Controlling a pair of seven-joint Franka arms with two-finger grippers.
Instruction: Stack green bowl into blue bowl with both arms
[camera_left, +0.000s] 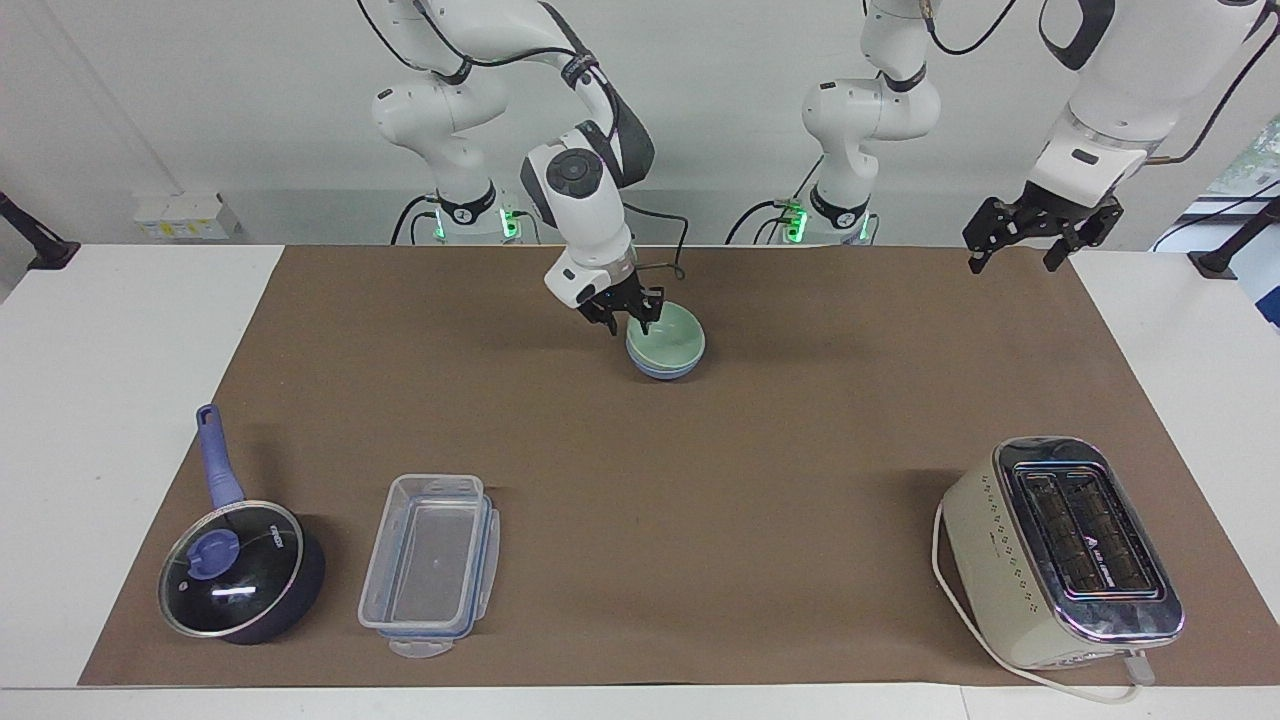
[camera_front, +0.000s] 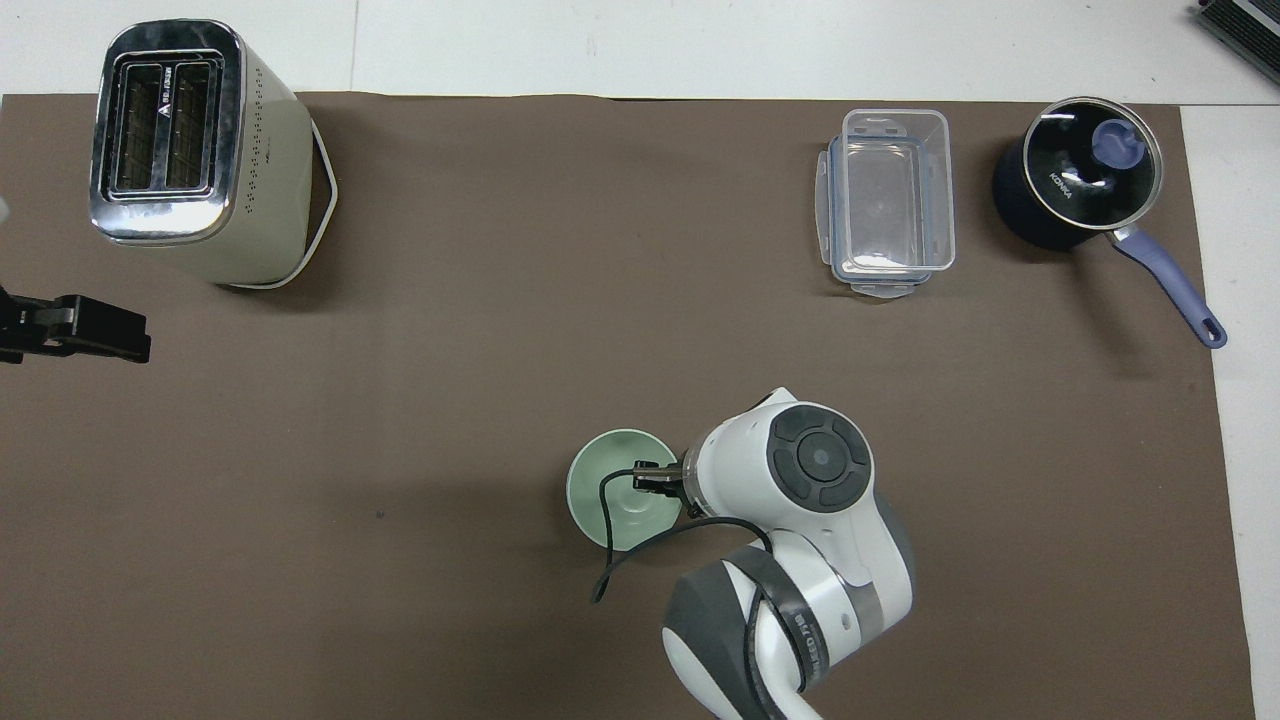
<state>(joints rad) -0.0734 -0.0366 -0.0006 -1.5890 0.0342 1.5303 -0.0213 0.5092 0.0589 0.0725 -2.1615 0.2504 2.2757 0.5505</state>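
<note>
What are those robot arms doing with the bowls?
The green bowl now sits inside the blue bowl, near the robots' end of the table. The right tool is at the green bowl's rim with its fingers apart, so it looks like it is letting go. The left arm waits, its tool open and up in the air over the left arm's end of the table. A toaster, a clear box and a lidded saucepan stand untouched.
</note>
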